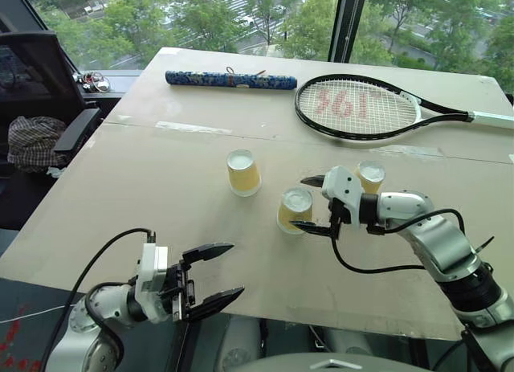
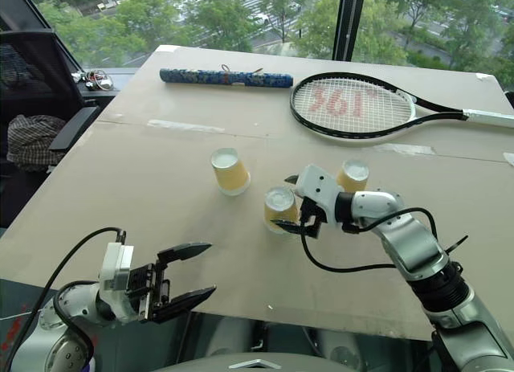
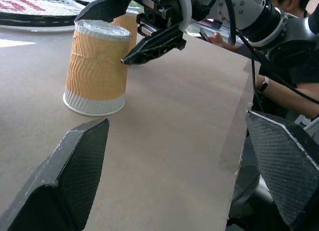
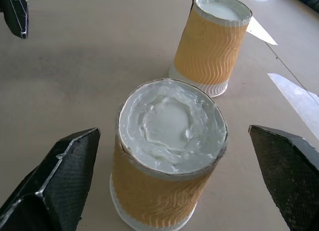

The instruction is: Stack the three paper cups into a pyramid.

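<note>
Three paper cups stand upside down and apart on the bench (image 1: 161, 187), none stacked. The middle cup (image 1: 295, 210) sits near the bench's centre; the left cup (image 1: 242, 173) stands at its 10 o'clock, the far cup (image 1: 370, 177) at its 2 o'clock, partly behind the right arm. The right claw (image 1: 315, 205) is released, its fingers straddling the middle cup without gripping it. The left claw (image 1: 210, 276) hangs spread wide at the near edge, at 7 o'clock, holding nothing. A tennis racket (image 1: 361, 107) lies at 1 o'clock.
</note>
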Available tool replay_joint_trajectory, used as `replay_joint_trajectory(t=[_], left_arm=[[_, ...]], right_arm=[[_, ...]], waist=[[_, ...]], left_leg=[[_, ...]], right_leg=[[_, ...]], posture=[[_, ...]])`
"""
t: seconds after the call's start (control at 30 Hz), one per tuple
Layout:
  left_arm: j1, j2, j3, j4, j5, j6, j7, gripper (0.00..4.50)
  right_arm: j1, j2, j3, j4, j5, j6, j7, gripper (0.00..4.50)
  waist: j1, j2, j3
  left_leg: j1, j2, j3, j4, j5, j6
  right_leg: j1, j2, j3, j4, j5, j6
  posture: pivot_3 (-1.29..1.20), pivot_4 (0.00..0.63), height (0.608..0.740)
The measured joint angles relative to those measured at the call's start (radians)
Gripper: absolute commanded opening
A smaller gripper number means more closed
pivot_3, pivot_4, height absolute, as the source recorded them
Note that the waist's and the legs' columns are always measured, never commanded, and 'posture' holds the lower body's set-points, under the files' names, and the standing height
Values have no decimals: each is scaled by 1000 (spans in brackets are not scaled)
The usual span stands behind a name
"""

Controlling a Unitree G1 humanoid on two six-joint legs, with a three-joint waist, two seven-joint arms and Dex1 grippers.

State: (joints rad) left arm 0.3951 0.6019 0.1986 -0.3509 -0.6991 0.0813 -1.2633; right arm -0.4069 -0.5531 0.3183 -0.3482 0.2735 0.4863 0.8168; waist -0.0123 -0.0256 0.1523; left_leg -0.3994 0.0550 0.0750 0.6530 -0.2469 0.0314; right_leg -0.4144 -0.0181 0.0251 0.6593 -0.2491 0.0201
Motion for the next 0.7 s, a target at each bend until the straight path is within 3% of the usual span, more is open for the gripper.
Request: replay_joint_trajectory(t=[0.33, 0.7], left_arm=[[-25, -23, 21, -21, -38, -1, 13, 4500], [-44, -23, 19, 6, -31, -1, -9, 4500]], right_arm=[[47, -72, -254, -119, 52, 35, -77, 4476], [86, -43, -254, 77, -47, 1, -160, 4476]], waist=[[-1, 0, 0], [-2, 0, 0]], left_leg=[[0, 0, 0, 0, 0, 0], [0, 0, 1, 0, 0, 0]], right_leg=[[0, 0, 0, 0, 0, 0], [0, 2, 1, 0, 0, 0]], posture=[[0, 150, 740], [0, 150, 740]])
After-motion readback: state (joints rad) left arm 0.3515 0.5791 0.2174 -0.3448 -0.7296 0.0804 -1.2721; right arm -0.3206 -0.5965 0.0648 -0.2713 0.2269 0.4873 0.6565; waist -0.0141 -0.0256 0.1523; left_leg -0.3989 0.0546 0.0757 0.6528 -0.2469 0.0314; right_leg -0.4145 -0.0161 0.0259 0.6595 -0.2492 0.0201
